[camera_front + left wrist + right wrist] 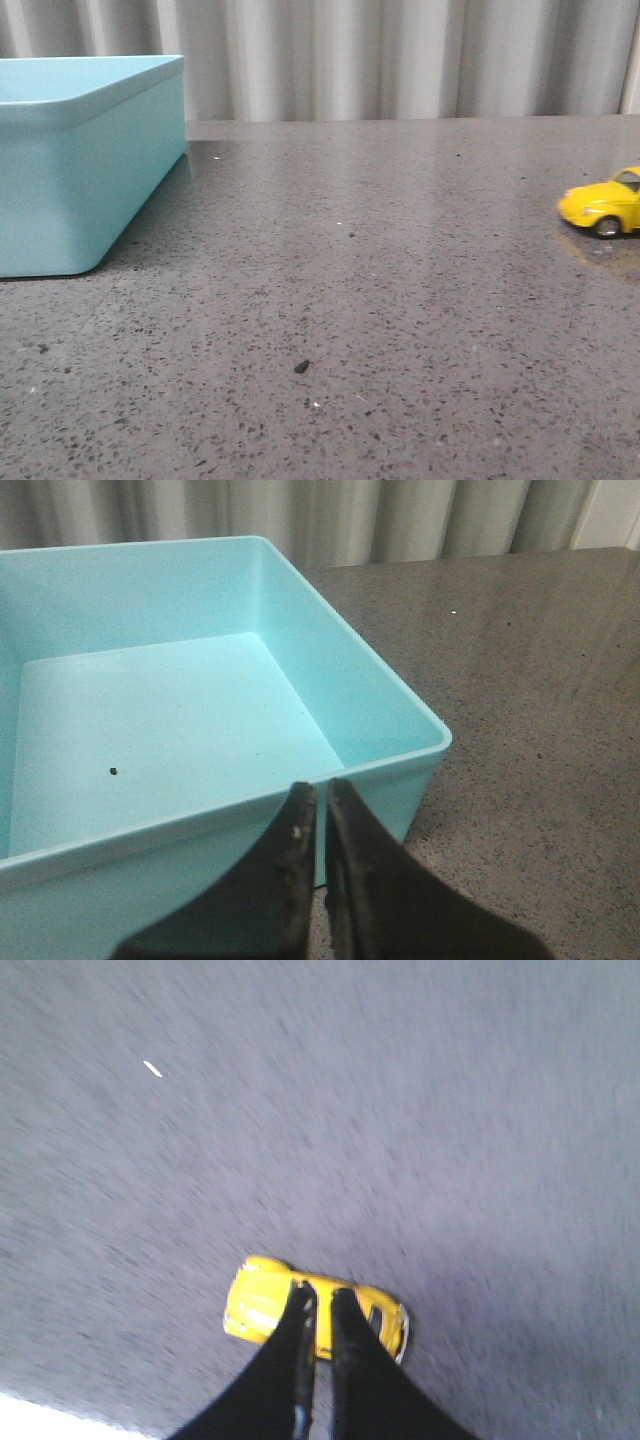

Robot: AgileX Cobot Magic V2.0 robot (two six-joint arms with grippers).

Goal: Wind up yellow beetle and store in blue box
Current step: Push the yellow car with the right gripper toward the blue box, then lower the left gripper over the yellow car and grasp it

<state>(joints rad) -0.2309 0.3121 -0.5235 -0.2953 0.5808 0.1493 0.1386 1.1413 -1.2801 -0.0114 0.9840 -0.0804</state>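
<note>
The yellow beetle (603, 205) stands on its wheels on the dark speckled table at the far right, partly cut off by the front view's edge. In the right wrist view the beetle (262, 1305) lies under my right gripper (320, 1293), whose dark fingers are shut with only a thin slit between them, above the car's roof. The blue box (80, 180) stands at the far left of the table. My left gripper (320, 788) is shut and empty, just outside the box's near wall (330, 650). Neither gripper shows in the front view.
A small dark crumb (301, 366) lies on the table in the middle front. A dark speck (114, 772) lies on the box floor. A grey curtain (400, 55) hangs behind the table's far edge.
</note>
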